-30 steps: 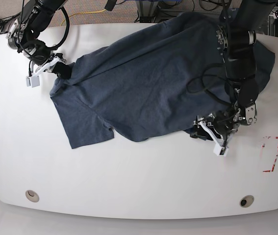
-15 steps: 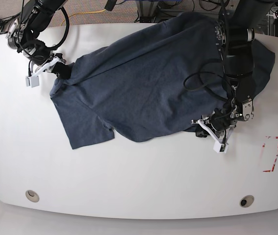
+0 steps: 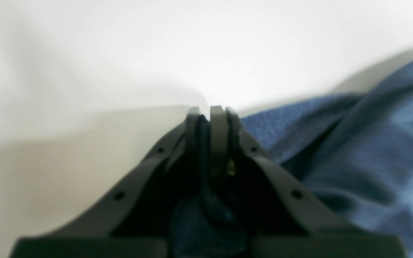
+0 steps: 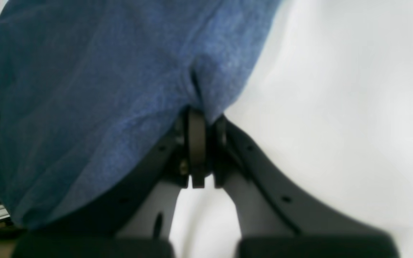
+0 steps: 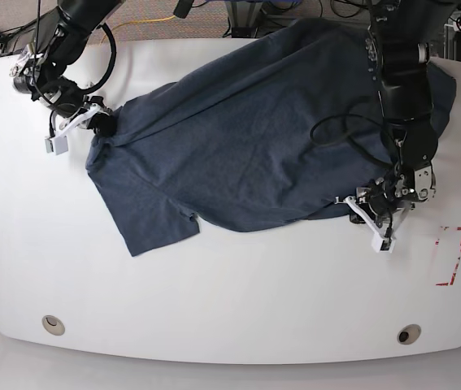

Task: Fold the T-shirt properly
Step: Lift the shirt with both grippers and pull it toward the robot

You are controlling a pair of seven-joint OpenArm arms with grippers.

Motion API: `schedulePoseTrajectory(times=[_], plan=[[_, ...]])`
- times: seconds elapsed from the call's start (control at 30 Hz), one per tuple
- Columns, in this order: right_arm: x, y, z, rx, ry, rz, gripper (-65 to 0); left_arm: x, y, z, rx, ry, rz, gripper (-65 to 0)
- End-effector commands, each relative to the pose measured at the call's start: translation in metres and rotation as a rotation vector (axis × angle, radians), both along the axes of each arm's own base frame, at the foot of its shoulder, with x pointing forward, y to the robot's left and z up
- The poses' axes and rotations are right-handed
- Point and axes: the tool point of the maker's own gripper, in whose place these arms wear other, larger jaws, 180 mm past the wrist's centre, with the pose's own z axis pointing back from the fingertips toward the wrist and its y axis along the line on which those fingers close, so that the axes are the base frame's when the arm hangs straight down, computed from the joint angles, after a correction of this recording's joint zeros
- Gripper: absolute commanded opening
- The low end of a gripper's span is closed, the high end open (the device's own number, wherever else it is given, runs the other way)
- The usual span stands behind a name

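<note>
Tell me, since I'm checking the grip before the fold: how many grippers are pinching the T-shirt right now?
2. The right gripper is shut on the T-shirt at its edge on the base view's left; the left gripper is shut on the edge at that view's right.

The T-shirt [image 5: 246, 138] hides its own chest lettering; wrist views are blurred.

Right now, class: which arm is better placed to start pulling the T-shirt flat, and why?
Neither alone. The left gripper pinches the T-shirt at its near edge, the right gripper its far corner; both are shut on cloth, so they probably pull together.
</note>
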Motion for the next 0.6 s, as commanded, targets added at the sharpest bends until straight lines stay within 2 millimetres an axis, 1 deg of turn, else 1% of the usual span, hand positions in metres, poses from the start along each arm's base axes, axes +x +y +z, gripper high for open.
schedulePoseTrajectory(times=[0.0, 0.1, 0.2, 0.3, 0.33, 0.4, 0.5, 0.57], plan=[[0.016, -0.016, 0.020, -0.036, -0.066, -0.004, -65.0, 0.022, 0.006, 0.047, 0.017, -0.119, 0.000, -65.0], [0.030, -0.019, 0.031, -0.048, -0.099, -0.002, -65.0, 0.023, 0.022, 0.069, 0.027, -0.154, 0.042, -65.0], [0.042, -0.022, 0.041, -0.058, -0.132, 0.000, -65.0, 0.022, 0.031, 0.081, 0.037, -0.167, 0.062, -65.0], [0.053, -0.032, 0.054, -0.087, -0.162, 0.002, -65.0, 0.022, 0.032, 0.095, 0.056, -0.187, 0.057, -65.0], [0.057, -0.031, 0.057, -0.095, -0.167, 0.017, -65.0, 0.021, 0.032, 0.100, 0.066, -0.196, 0.054, -65.0], [0.063, -0.036, 0.064, -0.127, -0.176, 0.043, -65.0, 0.021, 0.033, 0.110, 0.083, -0.208, 0.051, -65.0], [0.078, -0.033, 0.077, -0.145, -0.212, 0.073, -65.0, 0.023, 0.032, 0.122, 0.092, -0.236, 0.049, -65.0], [0.089, -0.027, 0.086, -0.152, -0.235, 0.097, -65.0, 0.027, 0.032, 0.137, 0.104, -0.275, 0.048, -65.0]])
